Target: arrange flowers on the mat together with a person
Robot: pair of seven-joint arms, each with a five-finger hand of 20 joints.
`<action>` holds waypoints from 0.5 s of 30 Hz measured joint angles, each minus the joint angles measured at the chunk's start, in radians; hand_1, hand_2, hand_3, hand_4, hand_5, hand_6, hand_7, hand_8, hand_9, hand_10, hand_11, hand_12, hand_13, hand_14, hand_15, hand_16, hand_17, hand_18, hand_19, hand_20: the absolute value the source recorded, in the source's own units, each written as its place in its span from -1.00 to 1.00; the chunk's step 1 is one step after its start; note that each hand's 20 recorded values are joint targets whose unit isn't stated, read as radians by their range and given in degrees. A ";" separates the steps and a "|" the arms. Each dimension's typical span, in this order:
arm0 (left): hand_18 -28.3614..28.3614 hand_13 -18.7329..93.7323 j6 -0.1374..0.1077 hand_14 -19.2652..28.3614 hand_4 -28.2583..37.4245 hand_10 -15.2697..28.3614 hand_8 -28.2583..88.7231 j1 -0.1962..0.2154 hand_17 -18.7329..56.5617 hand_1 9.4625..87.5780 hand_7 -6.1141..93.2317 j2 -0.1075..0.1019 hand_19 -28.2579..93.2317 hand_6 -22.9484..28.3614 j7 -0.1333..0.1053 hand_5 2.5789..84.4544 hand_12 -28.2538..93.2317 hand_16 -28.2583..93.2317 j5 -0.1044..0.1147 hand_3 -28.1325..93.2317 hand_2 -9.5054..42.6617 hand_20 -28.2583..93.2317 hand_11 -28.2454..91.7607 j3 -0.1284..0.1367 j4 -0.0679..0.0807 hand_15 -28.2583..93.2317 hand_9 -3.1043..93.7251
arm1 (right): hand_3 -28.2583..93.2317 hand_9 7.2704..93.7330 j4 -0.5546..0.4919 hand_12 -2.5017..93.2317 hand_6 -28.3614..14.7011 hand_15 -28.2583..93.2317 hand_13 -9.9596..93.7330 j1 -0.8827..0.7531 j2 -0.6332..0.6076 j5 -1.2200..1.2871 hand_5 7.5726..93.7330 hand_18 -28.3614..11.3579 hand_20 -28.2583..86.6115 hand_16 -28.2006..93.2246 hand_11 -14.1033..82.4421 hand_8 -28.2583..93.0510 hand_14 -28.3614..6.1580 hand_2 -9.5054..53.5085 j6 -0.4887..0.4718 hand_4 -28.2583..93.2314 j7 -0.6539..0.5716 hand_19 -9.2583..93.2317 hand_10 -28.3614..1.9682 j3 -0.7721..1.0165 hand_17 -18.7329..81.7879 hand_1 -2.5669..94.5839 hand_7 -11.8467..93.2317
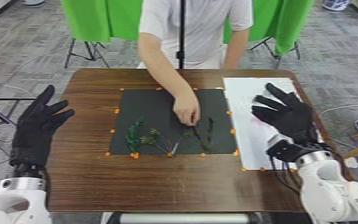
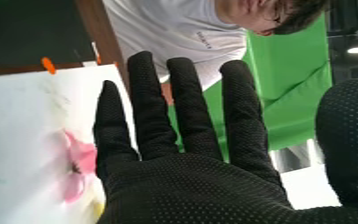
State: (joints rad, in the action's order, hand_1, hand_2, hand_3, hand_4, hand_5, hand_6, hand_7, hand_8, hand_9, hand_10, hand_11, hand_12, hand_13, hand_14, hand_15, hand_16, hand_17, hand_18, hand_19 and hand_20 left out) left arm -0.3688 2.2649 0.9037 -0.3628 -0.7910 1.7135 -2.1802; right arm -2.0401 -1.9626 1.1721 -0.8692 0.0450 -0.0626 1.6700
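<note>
In the head view my left hand (image 1: pixel 38 127) is at the table's left edge, its fingers straight and apart from the mat. My right hand (image 1: pixel 286 116) is over the white sheet at the right, fingers spread, holding nothing; the right wrist view shows the same right hand (image 2: pixel 189 187) open. On the black mat (image 1: pixel 149 107) lie a leafy green stem (image 1: pixel 133 137), thin branching sprigs (image 1: pixel 165 141) and a dark stem (image 1: pixel 209 132). A person's hand (image 1: pixel 186 111) reaches down to the mat's middle, at the upper end of a stem there. Whether it grips the stem I cannot tell.
The white sheet (image 1: pixel 246 100) lies right of the mat, with a pink flower (image 2: pixel 79 160) on it in the right wrist view. Orange pieces (image 1: pixel 135 155) line the mat's edges. Brown table (image 1: pixel 149 185) surrounds the mat. Green cloths hang on stands beyond the table.
</note>
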 measured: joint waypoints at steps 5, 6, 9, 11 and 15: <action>0.77 -0.24 0.000 0.85 -1.00 0.48 -0.65 -0.001 -0.70 -0.76 -0.73 0.000 0.23 0.02 0.001 -0.29 -0.37 -0.67 0.000 0.73 -0.42 -0.25 -0.17 0.000 0.000 0.30 -0.24 | 0.79 -0.12 0.000 -0.63 0.45 0.19 -0.15 -0.024 0.014 -0.017 -0.20 -0.63 -0.14 -0.31 -0.40 -0.74 -0.49 -0.49 -0.012 -0.98 0.002 0.03 -0.20 0.022 -0.56 -0.64 -0.46; 0.77 -0.24 0.000 0.85 -1.00 0.48 -0.65 -0.001 -0.70 -0.76 -0.73 0.000 0.23 0.02 0.001 -0.29 -0.37 -0.67 0.000 0.73 -0.42 -0.25 -0.17 0.000 0.000 0.30 -0.24 | 0.80 -0.12 0.000 -0.63 0.45 0.21 -0.14 -0.027 0.014 -0.027 -0.20 -0.64 -0.13 -0.31 -0.39 -0.74 -0.47 -0.50 -0.009 -0.98 0.004 0.05 -0.20 0.022 -0.55 -0.64 -0.46; 0.77 -0.24 -0.001 0.84 -1.00 0.48 -0.65 -0.001 -0.70 -0.76 -0.73 -0.001 0.23 0.03 -0.001 -0.29 -0.37 -0.67 0.001 0.73 -0.42 -0.25 -0.17 0.000 0.000 0.30 -0.24 | 0.80 -0.11 -0.005 -0.62 0.44 0.28 -0.11 -0.034 0.014 -0.088 -0.20 -0.65 -0.11 -0.32 -0.37 -0.75 -0.47 -0.53 0.011 -0.98 0.013 0.09 -0.20 0.020 -0.53 -0.63 -0.45; 0.77 -0.24 -0.002 0.85 -1.00 0.48 -0.65 -0.001 -0.70 -0.76 -0.73 -0.004 0.23 0.03 -0.003 -0.29 -0.37 -0.67 0.002 0.73 -0.42 -0.25 -0.17 -0.001 0.000 0.30 -0.24 | 0.80 -0.11 -0.009 -0.62 0.44 0.31 -0.10 -0.036 0.012 -0.140 -0.20 -0.67 -0.10 -0.32 -0.36 -0.74 -0.46 -0.54 0.035 -0.98 0.018 0.12 -0.21 0.019 -0.52 -0.62 -0.45; 0.77 -0.24 -0.004 0.85 -1.00 0.48 -0.65 0.001 -0.70 -0.76 -0.72 -0.006 0.23 0.03 -0.009 -0.29 -0.37 -0.67 0.003 0.74 -0.42 -0.25 -0.17 -0.004 0.000 0.30 -0.24 | 0.79 -0.12 -0.015 -0.61 0.44 0.36 -0.08 -0.038 0.008 -0.195 -0.21 -0.71 -0.08 -0.33 -0.34 -0.75 -0.45 -0.58 0.066 -0.97 0.020 0.18 -0.22 0.024 -0.49 -0.59 -0.44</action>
State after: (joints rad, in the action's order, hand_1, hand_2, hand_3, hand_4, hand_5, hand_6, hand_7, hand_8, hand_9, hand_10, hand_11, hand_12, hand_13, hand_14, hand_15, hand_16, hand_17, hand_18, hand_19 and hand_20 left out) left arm -0.3732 2.2659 0.8981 -0.3715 -0.7881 1.7098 -2.1800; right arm -2.0547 -2.0009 1.1806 -1.0647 0.1105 -0.0430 1.6938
